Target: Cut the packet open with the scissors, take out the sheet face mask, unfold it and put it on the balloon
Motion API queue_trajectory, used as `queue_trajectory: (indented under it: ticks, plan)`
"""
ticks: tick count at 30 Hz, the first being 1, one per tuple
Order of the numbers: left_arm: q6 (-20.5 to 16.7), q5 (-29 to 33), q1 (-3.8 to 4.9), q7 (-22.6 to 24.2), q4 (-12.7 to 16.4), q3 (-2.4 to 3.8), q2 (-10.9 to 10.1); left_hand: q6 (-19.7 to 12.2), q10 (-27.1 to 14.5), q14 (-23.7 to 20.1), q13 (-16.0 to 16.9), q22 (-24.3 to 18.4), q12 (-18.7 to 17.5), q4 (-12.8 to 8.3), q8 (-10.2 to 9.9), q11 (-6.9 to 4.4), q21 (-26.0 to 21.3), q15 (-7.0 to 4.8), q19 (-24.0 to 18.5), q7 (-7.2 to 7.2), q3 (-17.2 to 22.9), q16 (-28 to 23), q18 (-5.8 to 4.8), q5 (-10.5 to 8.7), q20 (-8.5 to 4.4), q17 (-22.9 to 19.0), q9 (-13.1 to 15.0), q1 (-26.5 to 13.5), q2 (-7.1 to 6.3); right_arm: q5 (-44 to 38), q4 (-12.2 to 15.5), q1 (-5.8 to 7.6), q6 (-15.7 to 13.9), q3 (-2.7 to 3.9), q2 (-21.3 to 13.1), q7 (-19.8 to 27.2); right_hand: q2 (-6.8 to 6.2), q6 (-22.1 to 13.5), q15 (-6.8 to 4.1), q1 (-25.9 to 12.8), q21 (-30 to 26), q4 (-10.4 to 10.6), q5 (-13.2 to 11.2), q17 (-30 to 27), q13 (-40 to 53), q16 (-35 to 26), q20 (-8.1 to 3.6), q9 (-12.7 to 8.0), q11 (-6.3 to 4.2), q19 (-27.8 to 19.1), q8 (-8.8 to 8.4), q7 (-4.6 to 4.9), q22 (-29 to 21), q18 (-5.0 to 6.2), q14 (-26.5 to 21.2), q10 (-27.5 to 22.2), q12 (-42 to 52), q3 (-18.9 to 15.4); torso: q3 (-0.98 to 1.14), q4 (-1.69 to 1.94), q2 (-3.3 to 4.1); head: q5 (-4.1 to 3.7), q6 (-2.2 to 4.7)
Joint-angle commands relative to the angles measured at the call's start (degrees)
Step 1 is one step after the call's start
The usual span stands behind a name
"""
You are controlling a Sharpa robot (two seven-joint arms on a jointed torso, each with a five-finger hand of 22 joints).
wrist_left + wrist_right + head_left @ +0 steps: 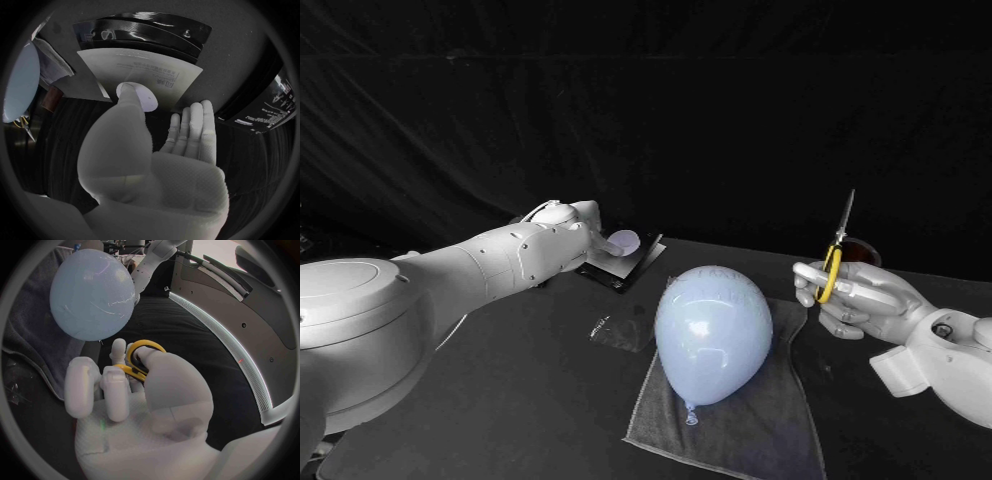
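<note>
Two hands | my left hand (pixel 156 170) lies at the packet (pixel 144 75) on the table, thumb against it, grasp impossible to tell; my right hand (pixel 855 295) clenches the scissors (pixel 837 250), blades up, near the balloon (pixel 714 330) | risk, I judge: a thin pinch could drop the packet; a careless swing could burst the balloon

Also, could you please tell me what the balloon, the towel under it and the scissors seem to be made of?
The balloon: pale blue, probably latex, smooth, with soft highlights and a knotted neck. The towel under it: grey matte cloth with a fuzzy nap. The scissors: shiny metal blades, glossy yellow handles, probably plastic.
</note>
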Motion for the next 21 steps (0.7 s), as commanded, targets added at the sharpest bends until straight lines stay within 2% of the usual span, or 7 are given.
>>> queue_trajectory:
  ticks: [1, 6, 7, 9, 10, 13, 21]
  plan:
    - [8.0, 2.3, -2.53, -3.4, -0.3, -0.88, -0.2, 0.7, 0.9, 0.9, -0.2, 3.2, 0.5, 0.1, 0.6, -0.02, 2.0, -0.05, 2.5, 7.15, 0.6, 0.8, 0.01, -0.10, 1.71, 0.1, -0.2, 0.1, 0.94, -0.6, 0.1, 0.04, 0.5, 0.05, 0.1, 0.4, 0.14, 0.2, -0.46, 0.6, -0.3, -0.2, -0.2, 14.2, 15.1, 0.2, -0.06, 0.1, -8.96, -0.3, 0.05, -0.09, 5.6, -0.16, 5.7, 24.0, 68.9, 0.2, 0.00, -0.01, -0.01, -0.01, -0.05]
    - [7.7, 2.3, -2.93, -3.1, -0.2, -0.94, -0.3, 2.7, 2.8, 2.4, -0.7, 4.1, 1.2, 0.0, 1.8, -0.67, 3.6, -0.69, 3.3, 6.53, 2.0, 2.5, 0.02, -0.17, 1.09, 0.0, -0.6, 1.5, 2.76, -0.7, 0.2, 0.04, 0.6, 0.05, 0.0, 0.4, 0.18, 0.3, -0.47, 0.7, -0.3, -0.3, -0.2, 14.1, 15.1, 0.2, -0.06, 0.1, -8.97, -0.3, 0.02, -0.10, 5.6, -0.16, 5.6, 24.0, 68.9, 0.2, 0.01, 0.01, -0.01, -0.02, -0.17]
    - [7.5, 2.3, -2.96, -3.0, -0.2, -0.95, -0.3, 3.8, 3.9, 3.3, -0.9, 4.5, 1.5, -0.1, 2.3, -1.06, 4.4, -1.07, 3.8, 6.13, 2.8, 3.3, 0.08, -0.19, 0.78, 0.0, -0.7, 2.6, 4.04, -0.7, 0.2, 0.04, 0.6, 0.05, 0.0, 0.4, 0.18, 0.3, -0.47, 0.7, -0.3, -0.3, -0.2, 14.1, 15.1, 0.2, -0.06, 0.1, -8.97, -0.3, 0.02, -0.10, 5.6, -0.16, 5.6, 24.0, 68.9, 0.2, 0.01, 0.01, -0.01, -0.02, -0.17]
    - [6.8, 2.3, -3.04, -2.6, -0.1, -0.96, -0.4, 4.7, 4.8, 4.1, -1.1, 5.0, 1.6, -0.2, 2.6, -1.44, 5.2, -1.45, 4.2, 5.77, 3.6, 4.0, 0.08, -0.19, 0.42, 0.0, -1.0, 3.9, 5.27, -0.7, 0.2, 0.04, 0.6, 0.05, 0.1, 0.4, 0.18, 0.3, -0.47, 0.7, -0.3, -0.3, -0.2, 14.1, 15.1, 0.2, -0.06, 0.1, -8.97, -0.3, 0.02, -0.10, 5.6, -0.16, 5.6, 24.0, 68.9, 0.2, 0.01, 0.01, -0.02, 0.01, -0.22]
    - [6.5, 2.3, -3.07, -2.5, 0.0, -0.96, -0.5, 5.8, 6.0, 5.1, -1.4, 5.5, 1.7, -0.3, 2.9, -1.88, 6.1, -1.88, 4.8, 5.33, 4.5, 4.7, 0.11, -0.24, 0.06, 0.0, -1.2, 5.6, 6.93, -0.7, 0.2, 0.04, 0.6, 0.05, 0.1, 0.4, 0.18, 0.3, -0.47, 0.7, -0.3, -0.3, -0.2, 14.1, 15.1, 0.2, -0.06, 0.1, -8.97, -0.3, 0.02, -0.10, 5.6, -0.16, 5.6, 24.0, 68.9, 0.2, 0.02, 0.03, -0.03, 0.03, -0.25]
    - [5.4, 2.3, -3.12, -1.9, 0.1, -0.97, -0.6, 7.9, 8.3, 6.6, -2.2, 6.4, 1.4, -0.6, 3.1, -2.69, 7.7, -2.65, 5.3, 4.53, 5.7, 5.8, 0.09, -0.27, -0.68, -0.1, -2.0, 8.7, 9.03, -0.7, 0.2, 0.04, 0.6, 0.05, 0.1, 0.4, 0.18, 0.3, -0.47, 0.7, -0.3, -0.3, -0.2, 14.1, 15.1, 0.2, -0.06, 0.1, -8.97, -0.3, 0.02, -0.10, 5.6, -0.16, 5.6, 24.0, 68.9, 0.2, 0.02, 0.04, -0.04, 0.03, -0.25]
    - [3.2, 3.3, -3.16, -0.8, 0.4, -0.97, -1.1, 12.8, 13.4, 8.6, -5.1, 8.5, -2.1, -0.2, 0.9, -4.40, 11.1, -4.20, 5.2, 3.02, 6.4, 6.7, 0.00, -0.28, -2.03, -0.9, -5.0, 12.9, 11.82, -0.9, 0.2, 0.04, 0.7, 0.05, 0.0, 0.4, 0.21, 0.3, -0.48, 0.8, -0.3, -0.3, -0.2, 14.0, 15.1, 0.2, -0.08, 0.0, -8.99, -0.3, -0.02, -0.11, 5.6, -0.14, 5.6, 24.0, 68.9, 0.3, 0.00, 0.00, -0.03, 0.09, -0.23]
